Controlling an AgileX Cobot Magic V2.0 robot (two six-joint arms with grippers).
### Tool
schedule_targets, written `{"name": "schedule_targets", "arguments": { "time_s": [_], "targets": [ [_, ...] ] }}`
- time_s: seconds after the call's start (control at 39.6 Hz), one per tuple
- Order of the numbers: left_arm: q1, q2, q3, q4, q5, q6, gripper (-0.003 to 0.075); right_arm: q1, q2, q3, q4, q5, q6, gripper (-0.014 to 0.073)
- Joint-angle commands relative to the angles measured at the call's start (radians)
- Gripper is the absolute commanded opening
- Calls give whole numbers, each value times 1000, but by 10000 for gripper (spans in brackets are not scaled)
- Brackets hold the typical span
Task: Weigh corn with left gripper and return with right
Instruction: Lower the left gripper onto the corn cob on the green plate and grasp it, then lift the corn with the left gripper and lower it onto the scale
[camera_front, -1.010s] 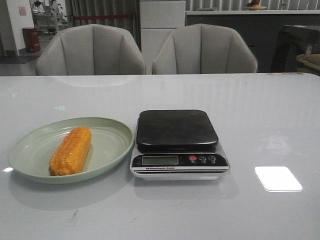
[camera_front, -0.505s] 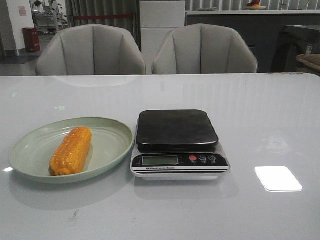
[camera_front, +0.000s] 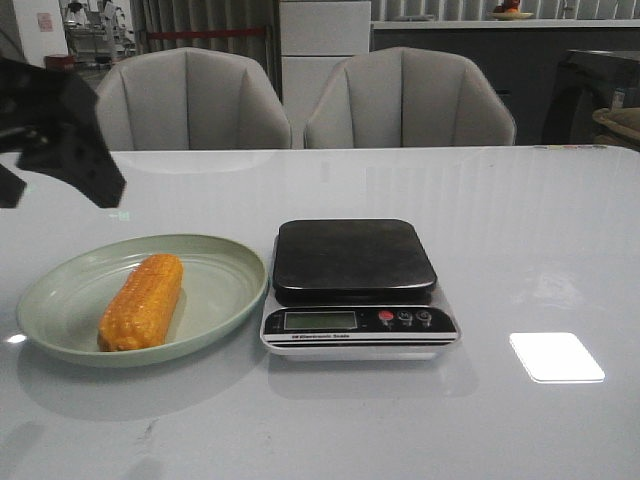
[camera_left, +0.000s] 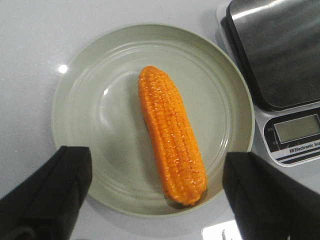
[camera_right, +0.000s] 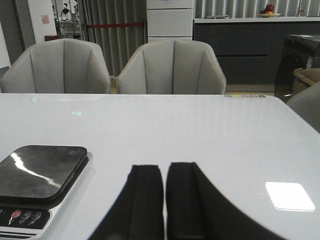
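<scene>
**Left gripper above the plated corn**

The left wrist view shows the left gripper (camera_left: 155, 192) spread wide, the corn (camera_left: 172, 134) lying between its fingers (camera_left: 47, 192) inside the green plate (camera_left: 90, 105), the scale (camera_left: 285, 75) beside it. The right gripper (camera_right: 164, 200), seen only by its own camera, is nearly closed and holds nothing

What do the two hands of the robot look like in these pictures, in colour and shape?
Both are black. The left hand shows two broad, angular fingers with a matte, slightly textured surface; from the front it appears as a bulky, angular black mass. The right hand has two flat-faced fingers that widen toward the base. No markings or cables are visible.
</scene>
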Motion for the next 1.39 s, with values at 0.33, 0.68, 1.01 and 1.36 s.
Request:
{"name": "schedule_targets", "arguments": {
  "time_s": [0.33,0.68,1.01,1.36],
  "targets": [
    [-36,289,-191,-14,25,-7,563,-1,-19,11,-12,-75,-9,195],
    [-39,371,-207,-60,37,-7,227,-1,-19,11,-12,-75,-9,195],
    [-73,371,-476,-158,160,-6,142,-1,-19,11,-12,-75,-9,195],
    [-184,446,-658,-249,170,-6,149,-1,-19,11,-12,-75,-9,195]
  ]
}}
